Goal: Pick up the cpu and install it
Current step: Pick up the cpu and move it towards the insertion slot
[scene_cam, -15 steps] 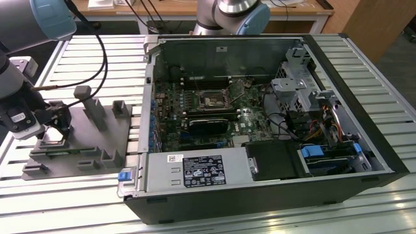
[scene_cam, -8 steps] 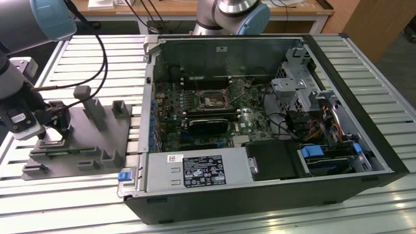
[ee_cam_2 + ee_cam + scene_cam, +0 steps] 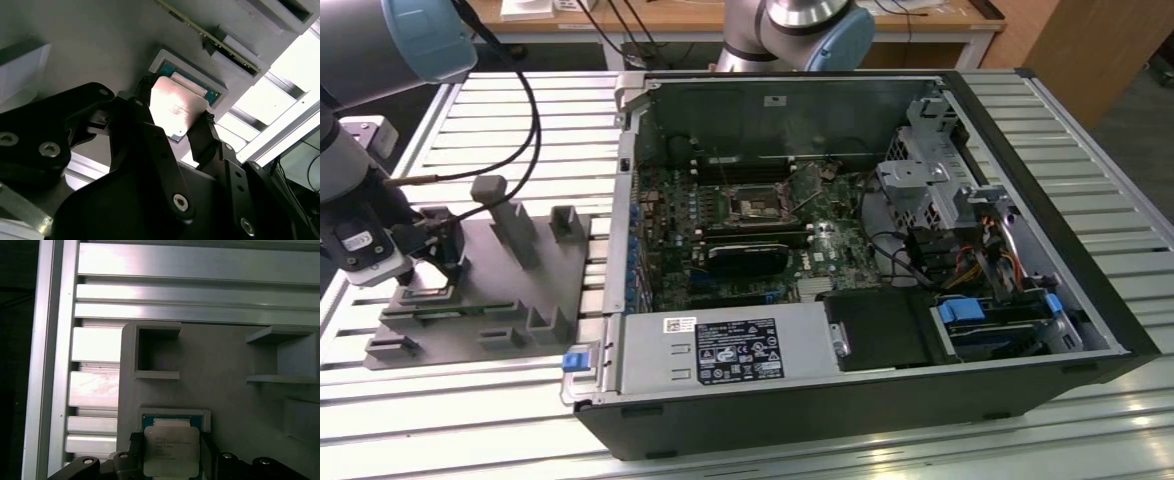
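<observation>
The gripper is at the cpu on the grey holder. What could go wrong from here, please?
1. The gripper seems to clamp the cpu by two thin opposite edges only; it might slip or tilt.
2. The cpu sits right by the raised rim of its pocket in the grey holder; a corner could catch there.
3. The socket lies low inside the open computer case; the arm might hit a wall.

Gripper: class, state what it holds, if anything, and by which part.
The cpu, pinched by two opposite edges between the fingers, still seated in the grey fixture.
</observation>
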`<act>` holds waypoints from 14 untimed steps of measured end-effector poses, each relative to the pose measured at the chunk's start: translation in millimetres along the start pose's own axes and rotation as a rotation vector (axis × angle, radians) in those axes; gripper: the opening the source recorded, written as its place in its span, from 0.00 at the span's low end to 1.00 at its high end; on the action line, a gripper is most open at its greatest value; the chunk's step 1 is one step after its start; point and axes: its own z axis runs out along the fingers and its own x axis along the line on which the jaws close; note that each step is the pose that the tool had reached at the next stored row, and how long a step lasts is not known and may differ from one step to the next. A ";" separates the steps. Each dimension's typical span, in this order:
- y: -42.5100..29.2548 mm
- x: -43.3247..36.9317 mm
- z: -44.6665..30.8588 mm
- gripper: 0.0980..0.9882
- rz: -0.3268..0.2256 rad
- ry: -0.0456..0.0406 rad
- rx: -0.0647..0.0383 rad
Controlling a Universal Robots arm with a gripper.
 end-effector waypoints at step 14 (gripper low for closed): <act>2.2 0.0 -30.0 0.50 0.000 0.0001 0.000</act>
